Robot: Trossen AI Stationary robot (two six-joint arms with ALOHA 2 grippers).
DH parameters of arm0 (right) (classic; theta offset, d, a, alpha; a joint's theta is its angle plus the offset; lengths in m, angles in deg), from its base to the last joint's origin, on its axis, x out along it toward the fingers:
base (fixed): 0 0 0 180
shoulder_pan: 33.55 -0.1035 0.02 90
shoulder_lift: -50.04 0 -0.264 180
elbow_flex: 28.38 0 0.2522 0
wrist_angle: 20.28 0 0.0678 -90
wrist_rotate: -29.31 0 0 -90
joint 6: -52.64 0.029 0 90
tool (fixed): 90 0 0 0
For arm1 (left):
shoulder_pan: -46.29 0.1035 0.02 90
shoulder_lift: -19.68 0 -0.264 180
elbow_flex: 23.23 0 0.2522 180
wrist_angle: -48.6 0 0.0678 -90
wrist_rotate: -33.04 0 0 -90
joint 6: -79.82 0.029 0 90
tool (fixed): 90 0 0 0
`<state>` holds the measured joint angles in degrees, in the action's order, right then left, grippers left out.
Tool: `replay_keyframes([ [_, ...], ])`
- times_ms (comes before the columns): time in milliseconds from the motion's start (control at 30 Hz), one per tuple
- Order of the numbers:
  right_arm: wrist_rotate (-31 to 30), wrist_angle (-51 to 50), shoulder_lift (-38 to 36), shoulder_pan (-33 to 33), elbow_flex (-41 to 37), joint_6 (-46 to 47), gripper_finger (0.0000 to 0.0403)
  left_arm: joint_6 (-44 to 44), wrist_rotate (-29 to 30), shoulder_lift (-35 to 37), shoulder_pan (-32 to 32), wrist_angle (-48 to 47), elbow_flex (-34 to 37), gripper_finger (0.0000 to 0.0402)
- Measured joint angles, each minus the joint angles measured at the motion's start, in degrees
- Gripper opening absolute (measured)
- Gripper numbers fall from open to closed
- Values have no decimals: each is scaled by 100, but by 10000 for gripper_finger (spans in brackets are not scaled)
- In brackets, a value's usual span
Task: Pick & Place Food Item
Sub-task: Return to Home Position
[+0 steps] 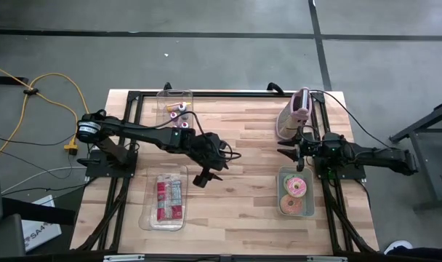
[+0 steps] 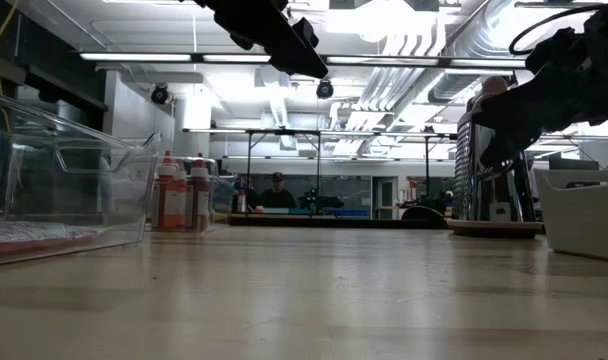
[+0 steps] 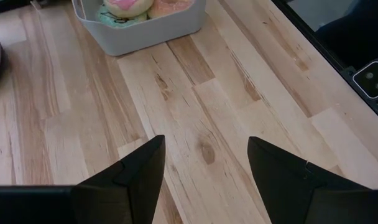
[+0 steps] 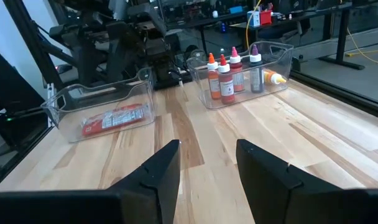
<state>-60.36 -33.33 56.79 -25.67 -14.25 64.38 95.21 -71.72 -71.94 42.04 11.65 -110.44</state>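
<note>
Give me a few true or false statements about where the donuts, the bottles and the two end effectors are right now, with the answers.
1. The gray bin holds donuts. True.
2. The left end effector is gripping a donut. False: it is open and empty over the table.
3. The bottles stand in a clear bin. True.
4. The red packets lie in the gray bin. False: they lie in a clear tray of their own.
5. The right end effector is shut. False: it is open, with nothing between its fingers.
</note>
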Motion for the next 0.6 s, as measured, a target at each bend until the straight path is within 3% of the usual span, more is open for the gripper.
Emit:
replay_keyframes([
  [600, -15, 0, 0, 0, -4, -2, 146, 0, 0, 0, -2, 63, 0, 223],
])
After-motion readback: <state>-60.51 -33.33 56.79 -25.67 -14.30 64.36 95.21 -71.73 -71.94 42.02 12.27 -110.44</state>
